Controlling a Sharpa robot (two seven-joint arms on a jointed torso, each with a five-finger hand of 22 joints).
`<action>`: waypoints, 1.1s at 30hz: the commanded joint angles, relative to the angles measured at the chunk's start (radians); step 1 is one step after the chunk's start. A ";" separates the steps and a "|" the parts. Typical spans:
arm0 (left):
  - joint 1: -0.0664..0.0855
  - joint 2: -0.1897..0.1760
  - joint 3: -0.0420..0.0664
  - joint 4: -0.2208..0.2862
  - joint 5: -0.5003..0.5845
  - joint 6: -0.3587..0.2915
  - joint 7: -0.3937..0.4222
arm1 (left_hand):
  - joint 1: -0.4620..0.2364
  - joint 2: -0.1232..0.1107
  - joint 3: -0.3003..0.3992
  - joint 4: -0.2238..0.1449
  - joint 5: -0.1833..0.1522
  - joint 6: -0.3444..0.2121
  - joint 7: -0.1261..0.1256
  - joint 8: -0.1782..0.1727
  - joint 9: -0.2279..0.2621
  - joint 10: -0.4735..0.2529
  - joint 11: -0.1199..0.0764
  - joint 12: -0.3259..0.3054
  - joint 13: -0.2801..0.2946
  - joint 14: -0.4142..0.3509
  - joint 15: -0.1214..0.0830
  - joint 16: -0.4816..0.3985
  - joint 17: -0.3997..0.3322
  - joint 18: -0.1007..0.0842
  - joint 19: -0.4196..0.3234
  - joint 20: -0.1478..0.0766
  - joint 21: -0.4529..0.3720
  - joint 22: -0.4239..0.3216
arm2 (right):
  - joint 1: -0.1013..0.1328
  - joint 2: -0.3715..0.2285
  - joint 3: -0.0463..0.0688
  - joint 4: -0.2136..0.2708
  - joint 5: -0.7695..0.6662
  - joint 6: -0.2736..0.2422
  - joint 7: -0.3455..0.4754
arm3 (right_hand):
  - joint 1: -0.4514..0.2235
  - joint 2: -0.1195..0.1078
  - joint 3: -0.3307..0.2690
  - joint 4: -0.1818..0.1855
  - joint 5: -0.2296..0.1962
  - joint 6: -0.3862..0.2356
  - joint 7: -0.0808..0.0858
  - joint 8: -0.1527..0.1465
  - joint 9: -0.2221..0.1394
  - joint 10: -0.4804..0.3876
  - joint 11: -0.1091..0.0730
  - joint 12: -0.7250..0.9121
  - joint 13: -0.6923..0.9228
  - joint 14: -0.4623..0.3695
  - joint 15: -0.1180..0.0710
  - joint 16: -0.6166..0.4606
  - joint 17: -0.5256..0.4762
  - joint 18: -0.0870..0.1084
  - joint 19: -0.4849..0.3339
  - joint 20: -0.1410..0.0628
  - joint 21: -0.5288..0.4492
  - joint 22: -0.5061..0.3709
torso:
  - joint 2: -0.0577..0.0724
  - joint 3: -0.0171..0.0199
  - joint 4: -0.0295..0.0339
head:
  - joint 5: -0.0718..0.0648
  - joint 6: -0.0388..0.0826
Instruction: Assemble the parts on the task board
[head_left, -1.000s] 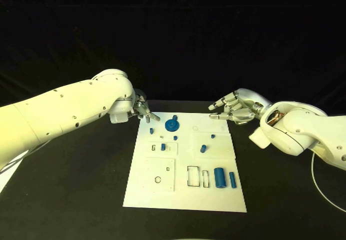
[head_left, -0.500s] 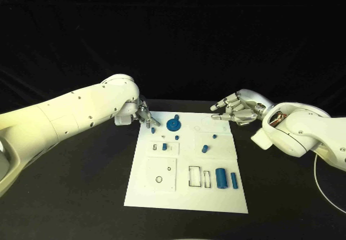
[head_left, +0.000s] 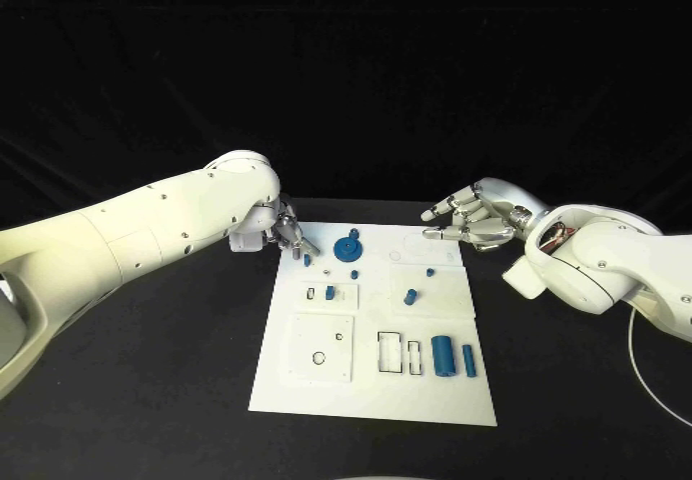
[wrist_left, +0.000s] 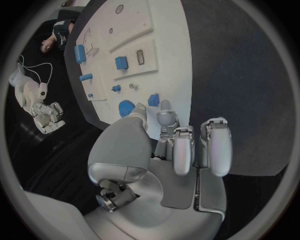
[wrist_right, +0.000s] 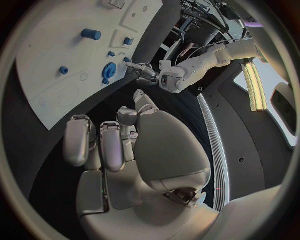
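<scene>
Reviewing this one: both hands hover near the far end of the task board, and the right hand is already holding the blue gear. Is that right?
Not quite. The right hand holds nothing; its fingers are apart near the far right corner of the task board. The blue gear lies on the board, closer to the left hand. The head view shows this; both hands are near the far end.

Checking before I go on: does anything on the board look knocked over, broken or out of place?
Nothing stands out. The board lies flat and whole, the blue parts sit on it, and both hands, left and right, hover empty at its far corners.
</scene>
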 joint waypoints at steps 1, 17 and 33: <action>-0.001 0.002 0.000 -0.001 0.008 0.025 0.008 | 0.010 0.007 -0.002 -0.004 0.003 0.007 -0.002 0.004 -0.003 0.008 0.001 0.002 0.000 0.104 0.003 0.003 0.263 -0.007 0.068 0.005 0.005 0.169 | -0.001 0.001 0.000 0.000 -0.002 0.014 0.004 | -0.009 0.003 0.002 0.005 0.003 0.004 0.000 -0.003 0.000 -0.008 -0.001 -0.003 -0.001 0.040 -0.005 -0.006 -0.002 0.014 -0.005 -0.002 -0.006 -0.001 | 0.000 0.0010 0.0000 | 0.000 0.001; -0.002 0.007 0.000 0.000 0.032 0.022 0.008 | 0.041 0.023 0.004 -0.014 0.004 0.012 -0.004 0.005 -0.011 0.010 -0.001 0.005 0.000 0.104 0.002 0.003 0.263 -0.008 0.069 0.003 0.006 0.171 | -0.001 0.005 0.000 -0.002 -0.002 0.018 0.003 | -0.009 0.003 0.002 0.005 0.003 0.004 0.000 -0.003 0.000 -0.008 -0.001 -0.003 -0.001 0.040 -0.005 -0.006 -0.002 0.014 -0.005 -0.002 -0.006 -0.001 | 0.000 0.0004 0.0001 | -0.002 0.000; -0.002 0.009 0.000 -0.003 0.034 0.026 0.008 | 0.088 0.036 0.020 -0.040 0.005 0.017 -0.007 0.007 -0.017 0.011 -0.004 0.006 -0.002 0.104 -0.001 0.003 0.263 -0.008 0.069 0.001 0.007 0.172 | -0.001 0.007 0.000 -0.003 -0.002 0.019 0.004 | -0.009 0.003 0.002 0.005 0.003 0.004 0.000 -0.003 0.000 -0.008 -0.001 -0.003 -0.001 0.040 -0.005 -0.006 -0.002 0.014 -0.005 -0.002 -0.006 -0.001 | 0.001 -0.0001 -0.0004 | -0.001 -0.003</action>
